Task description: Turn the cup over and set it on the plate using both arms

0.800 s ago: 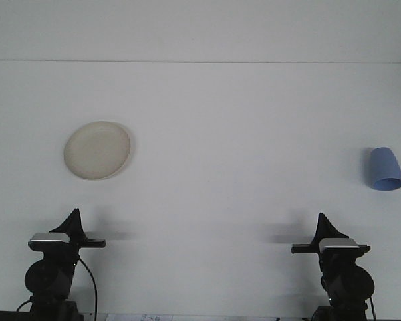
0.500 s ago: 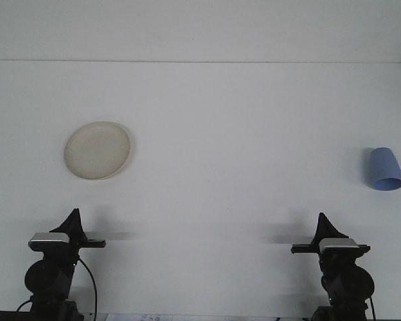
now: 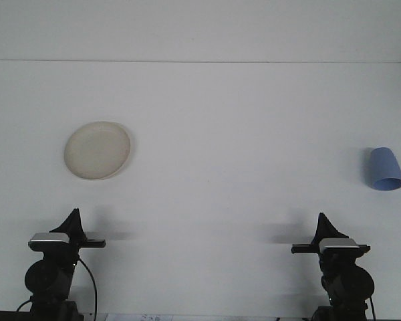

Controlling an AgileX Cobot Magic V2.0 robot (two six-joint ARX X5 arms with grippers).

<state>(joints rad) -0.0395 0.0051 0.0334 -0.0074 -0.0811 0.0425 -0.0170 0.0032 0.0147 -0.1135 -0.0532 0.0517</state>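
The left tool (image 3: 72, 219) sits low at the near left edge of the white tabletop (image 3: 240, 134), a black pointed shape rising above a grey-capped black arm body with a cable curling down beside it. Whether it is spread or pressed together cannot be told from this angle; it holds nothing and touches neither task object. The right tool (image 3: 322, 222) mirrors it at the near right edge, another black point above a grey-capped black body, and its state likewise cannot be told; it too is empty.

Beyond the left tool, well apart from it and farther back on the tabletop, lies the round cream-coloured shallow plate (image 3: 97, 150), flat and bare. Far over on the right, near the picture's edge and well apart from the right tool, lies the pale blue tapered plastic cup (image 3: 385, 169). It lies on its side, its wider rim lower in the picture and its narrower base higher, with its open mouth toward the camera. The cup and plate are well apart, on opposite sides of the tabletop.
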